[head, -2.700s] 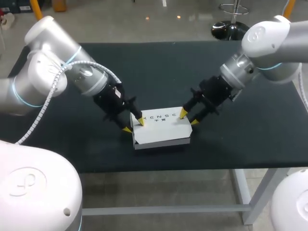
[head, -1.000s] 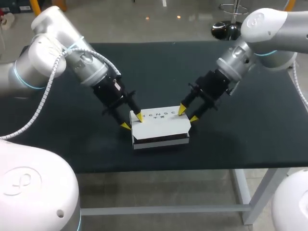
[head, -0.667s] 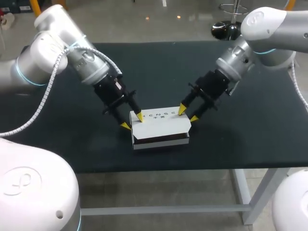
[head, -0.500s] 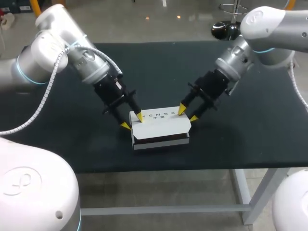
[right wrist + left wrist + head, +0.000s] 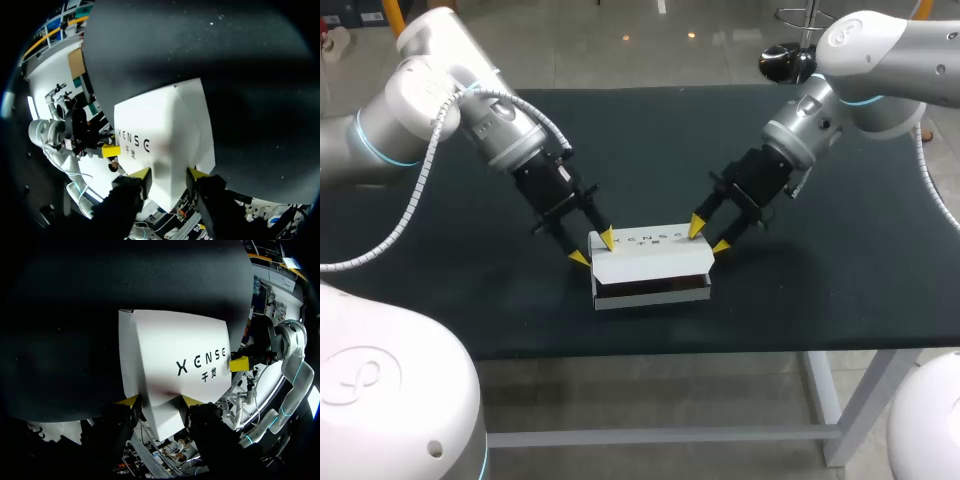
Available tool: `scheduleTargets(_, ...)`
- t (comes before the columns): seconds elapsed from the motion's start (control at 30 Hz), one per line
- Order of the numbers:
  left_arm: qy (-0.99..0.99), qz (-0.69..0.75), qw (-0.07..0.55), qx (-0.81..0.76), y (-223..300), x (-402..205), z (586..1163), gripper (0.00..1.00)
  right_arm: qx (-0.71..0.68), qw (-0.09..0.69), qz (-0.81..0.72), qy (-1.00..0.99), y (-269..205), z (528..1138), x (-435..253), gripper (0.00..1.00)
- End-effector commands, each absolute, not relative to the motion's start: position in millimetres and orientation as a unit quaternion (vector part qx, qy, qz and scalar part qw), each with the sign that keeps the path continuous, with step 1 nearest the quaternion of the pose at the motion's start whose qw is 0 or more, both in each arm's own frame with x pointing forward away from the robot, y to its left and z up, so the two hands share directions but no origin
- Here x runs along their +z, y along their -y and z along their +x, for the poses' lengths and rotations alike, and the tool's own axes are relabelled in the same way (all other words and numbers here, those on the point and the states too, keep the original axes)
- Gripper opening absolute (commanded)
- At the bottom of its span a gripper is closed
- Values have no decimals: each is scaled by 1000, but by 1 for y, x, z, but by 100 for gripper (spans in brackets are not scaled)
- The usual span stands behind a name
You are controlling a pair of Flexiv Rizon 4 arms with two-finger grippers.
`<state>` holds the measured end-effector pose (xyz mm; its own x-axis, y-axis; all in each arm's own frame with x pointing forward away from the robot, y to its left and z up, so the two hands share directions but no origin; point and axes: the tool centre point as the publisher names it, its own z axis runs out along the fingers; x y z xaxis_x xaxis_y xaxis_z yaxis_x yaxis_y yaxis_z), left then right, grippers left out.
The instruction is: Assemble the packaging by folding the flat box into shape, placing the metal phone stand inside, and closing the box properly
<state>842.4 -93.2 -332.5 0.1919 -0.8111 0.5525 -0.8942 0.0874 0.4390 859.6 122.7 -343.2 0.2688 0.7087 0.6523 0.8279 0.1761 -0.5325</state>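
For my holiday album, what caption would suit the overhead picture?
The left tool and right tool pinch opposite ends of a partly open white cardboard box on the dark table.

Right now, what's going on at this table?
Both arms are working on one white box near the front middle of the dark table. The left gripper is at the box's left end and the right gripper at its right end. The lid is folded down over the top, but a dark gap shows along the front, so the box is not fully closed. No phone stand is visible.
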Motion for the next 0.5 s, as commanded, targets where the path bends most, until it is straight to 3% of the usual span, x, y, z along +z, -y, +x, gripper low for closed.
scheduleTargets(0.03, 634, 670, 384, 48, 97, -334, 847, 52, -53, 487, -631, 602, -126, 862, -340, 49)
scheduleTargets(0.5, 631, 667, 395, 32, 98, -332, 845, 49, -35, 514, -617, 594, -121, 865, -339, 48)
